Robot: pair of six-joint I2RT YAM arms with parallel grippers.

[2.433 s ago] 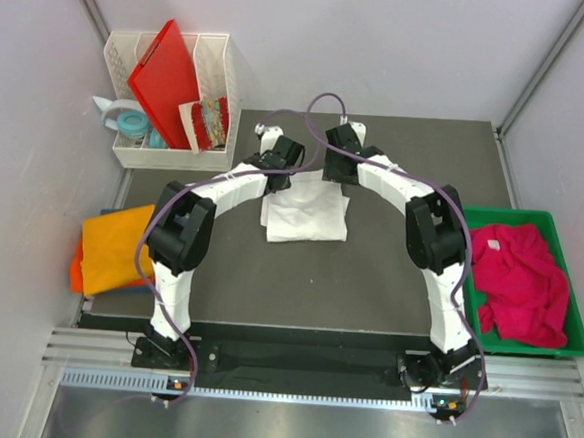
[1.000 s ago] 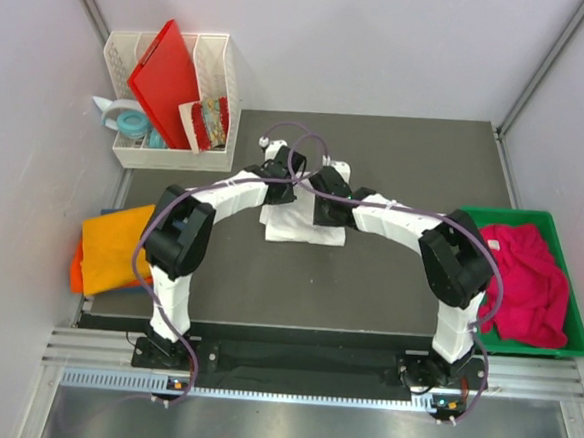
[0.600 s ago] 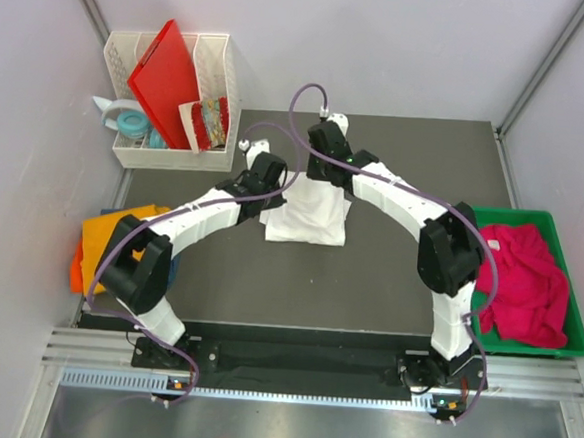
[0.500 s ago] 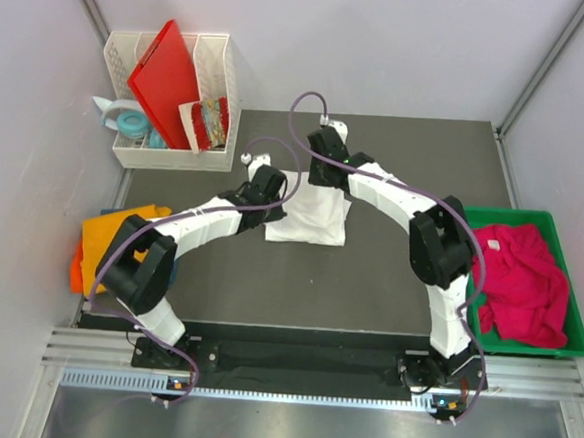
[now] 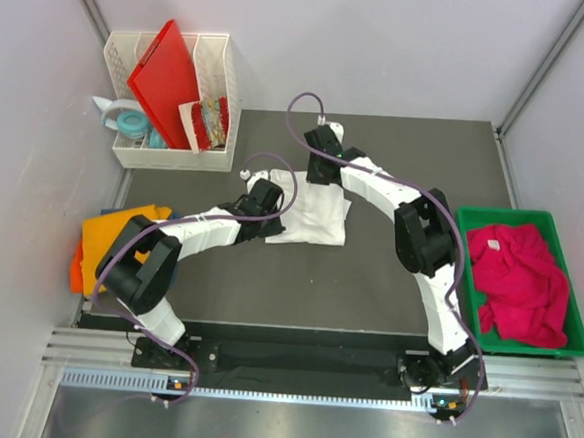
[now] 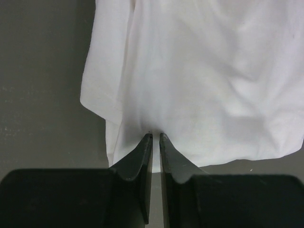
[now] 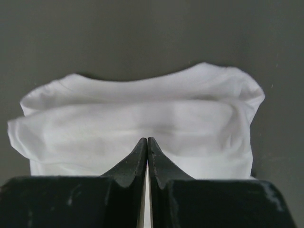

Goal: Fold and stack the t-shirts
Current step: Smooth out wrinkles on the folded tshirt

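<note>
A folded white t-shirt (image 5: 317, 219) lies at the middle of the dark table (image 5: 368, 284). My left gripper (image 5: 275, 221) reaches in low at its left near corner. In the left wrist view that gripper (image 6: 155, 135) has its jaws drawn to a narrow slit, with the white t-shirt (image 6: 204, 71) puckered at the tips and showing in the slit. My right gripper (image 5: 323, 177) is at the shirt's far edge. In its own view the right gripper (image 7: 147, 139) is shut, tips together, moving just above the white t-shirt (image 7: 95, 118). An orange t-shirt (image 5: 110, 246) lies at the table's left edge. A magenta-pink t-shirt (image 5: 518, 285) is bunched at the right.
The pink shirt sits in a green tray (image 5: 503, 212) off the table's right side. A white basket (image 5: 166, 156) at the back left holds a red board (image 5: 167, 75) and small items. A tape roll (image 5: 130, 123) sits in it. Grey walls close in on three sides.
Both grippers closed at the edges of the white shirt. The left arm swung low to the shirt's left near corner. The right moved to its far edge.
</note>
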